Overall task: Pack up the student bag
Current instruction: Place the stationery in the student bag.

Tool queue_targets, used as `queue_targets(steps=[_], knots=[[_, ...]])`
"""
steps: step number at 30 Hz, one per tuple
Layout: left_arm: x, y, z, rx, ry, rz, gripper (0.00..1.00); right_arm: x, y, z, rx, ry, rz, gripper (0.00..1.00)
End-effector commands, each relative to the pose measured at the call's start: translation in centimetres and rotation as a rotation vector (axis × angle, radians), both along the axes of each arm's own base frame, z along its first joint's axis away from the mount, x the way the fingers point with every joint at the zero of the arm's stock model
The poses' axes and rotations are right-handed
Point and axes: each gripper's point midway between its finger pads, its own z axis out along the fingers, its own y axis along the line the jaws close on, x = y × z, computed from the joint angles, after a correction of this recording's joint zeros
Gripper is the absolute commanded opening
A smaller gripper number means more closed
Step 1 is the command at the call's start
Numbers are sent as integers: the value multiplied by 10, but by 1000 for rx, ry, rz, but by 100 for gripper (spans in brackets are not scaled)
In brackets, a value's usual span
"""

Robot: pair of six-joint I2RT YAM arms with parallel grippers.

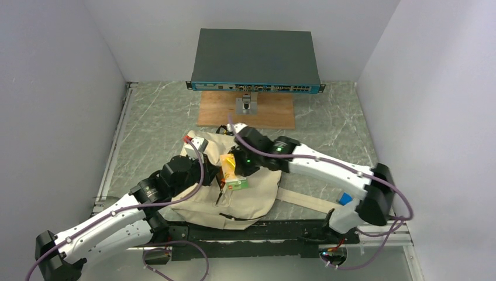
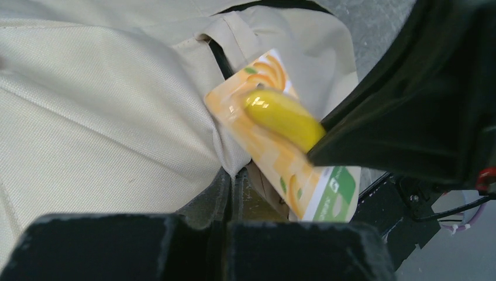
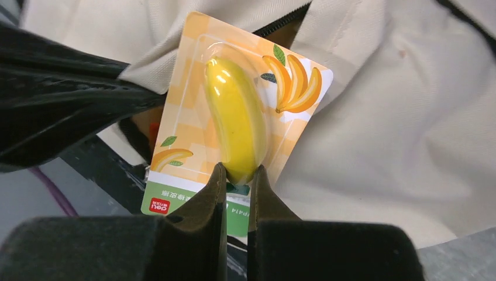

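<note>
Down on the grey marble-look worktop [image 1: 146, 129], the student bag [image 1: 251, 196] lies flat. It's soft cream canvas with a visible weave, floppy and wrinkled, with black zip trim along the opening. One wide beige strap [image 1: 307, 200] trails out to the right.

In front of the opening is a blister pack [image 3: 193, 134]. It's a stiff, glossy card in an orange-and-cream check with printed bananas and a green strip along the bottom. A smooth, curved yellow banana-shaped thing sits under a clear plastic bubble on the front. I can't tell what the thing actually is.

The right end effector [image 3: 237, 175] is clamped shut on the pack, its two black fingers pinching the lower tip of the bubble just above the green strip. The bag is directly behind and under the pack, and the card's top corner overlaps the zip line.

The left end effector [image 2: 228, 190] is closed too. From its own camera, the fingertips look pinched on a fold of canvas at the edge of the opening, just beside the pack.

Further back there's a dark metal box [image 1: 255, 61] with a row of ports, sitting above a plain wooden board [image 1: 275, 111], well away from the bag.
</note>
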Motion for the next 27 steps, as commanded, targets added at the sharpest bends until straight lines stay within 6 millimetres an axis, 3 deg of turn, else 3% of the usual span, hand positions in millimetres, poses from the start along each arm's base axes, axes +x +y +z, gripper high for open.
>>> queue_targets(steps=[1,8,12,20,24,27], knots=[[0,-17,68,-140,-118,-59,0,-24,-1,-12,-144,134,107,0],[-2,-14,77,-160,-144,-61,0,-44,-19,-19,-244,216,126,0],[-2,-17,79,-166,-142,-68,0,-47,-16,-21,-238,224,124,0],[-16,-31,71,-214,-119,-157,0,22,43,8,-107,86,-42,0],[-24,-32,70,-227,-119,-190,0,68,41,17,-121,-40,-211,0],[-27,-32,69,-233,-119,-200,0,82,39,20,-43,-65,-333,0]])
